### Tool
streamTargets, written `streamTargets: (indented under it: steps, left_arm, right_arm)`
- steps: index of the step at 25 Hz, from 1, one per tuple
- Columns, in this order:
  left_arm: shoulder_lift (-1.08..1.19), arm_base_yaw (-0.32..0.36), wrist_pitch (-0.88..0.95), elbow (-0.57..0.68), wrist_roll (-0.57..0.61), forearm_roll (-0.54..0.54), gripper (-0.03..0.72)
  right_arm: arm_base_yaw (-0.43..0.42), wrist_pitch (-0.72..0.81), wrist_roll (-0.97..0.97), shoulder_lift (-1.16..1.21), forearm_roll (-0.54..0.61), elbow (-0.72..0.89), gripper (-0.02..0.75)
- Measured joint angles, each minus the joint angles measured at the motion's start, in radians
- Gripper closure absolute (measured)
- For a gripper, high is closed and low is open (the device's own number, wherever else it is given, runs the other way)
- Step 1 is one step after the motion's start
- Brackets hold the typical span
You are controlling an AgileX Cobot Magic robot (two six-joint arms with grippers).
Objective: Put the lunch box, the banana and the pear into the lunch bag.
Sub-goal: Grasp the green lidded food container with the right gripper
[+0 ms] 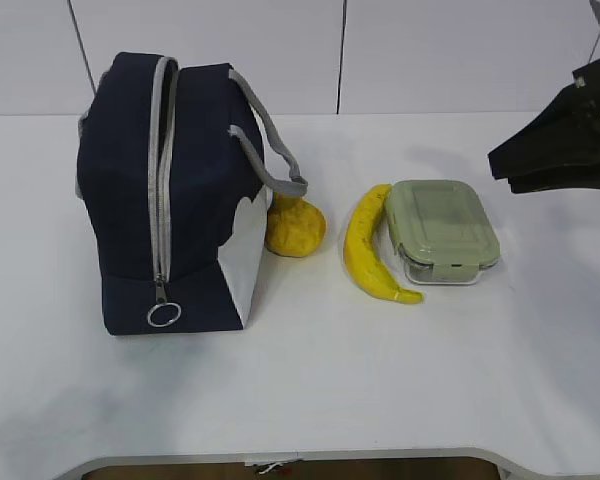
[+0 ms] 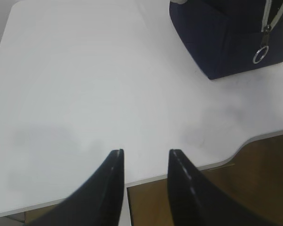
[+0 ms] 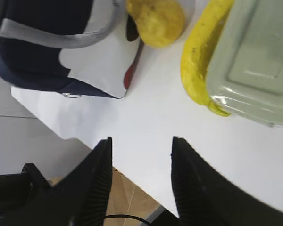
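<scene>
The right claw (image 3: pixel 140 141) hangs with jaws apart and empty over the table (image 1: pixel 380 380), high at the exterior view's right edge. The left claw (image 2: pixel 146 153), also gaping and empty, shows only in its wrist view, near the table's edge. The bag (image 1: pixel 165 190) stands unzipped. The pear (image 1: pixel 296 226) touches it; the banana (image 1: pixel 368 245) lies against the closed box (image 1: pixel 442 230).

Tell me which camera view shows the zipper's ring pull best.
The exterior view: the ring pull hangs in full view at the zipper's lower end on the lunch bag. The left wrist view shows it small, near the edge. The right wrist view doesn't clearly show it.
</scene>
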Motion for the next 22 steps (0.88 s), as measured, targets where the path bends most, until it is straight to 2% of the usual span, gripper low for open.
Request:
streamTargets:
  steps: [4, 11, 13, 17, 22]
  left_arm:
    - [0.000, 0.000, 0.000, 0.000, 0.000, 0.000, 0.445]
    - [0.000, 0.000, 0.000, 0.000, 0.000, 0.000, 0.445]
    - [0.000, 0.000, 0.000, 0.000, 0.000, 0.000, 0.445]
    - [0.000, 0.000, 0.000, 0.000, 0.000, 0.000, 0.445]
    - [0.000, 0.000, 0.000, 0.000, 0.000, 0.000, 0.445]
  right_arm:
    - [-0.032, -0.006, 0.000, 0.030, -0.034, 0.000, 0.395]
    - [-0.034, -0.007, 0.023, 0.032, -0.092, 0.000, 0.390]
    - [-0.034, -0.007, 0.068, 0.032, -0.092, -0.002, 0.335]
    - [-0.034, -0.007, 0.103, 0.032, -0.092, -0.004, 0.174]
    - [-0.034, -0.007, 0.144, 0.036, -0.083, -0.006, 0.176]
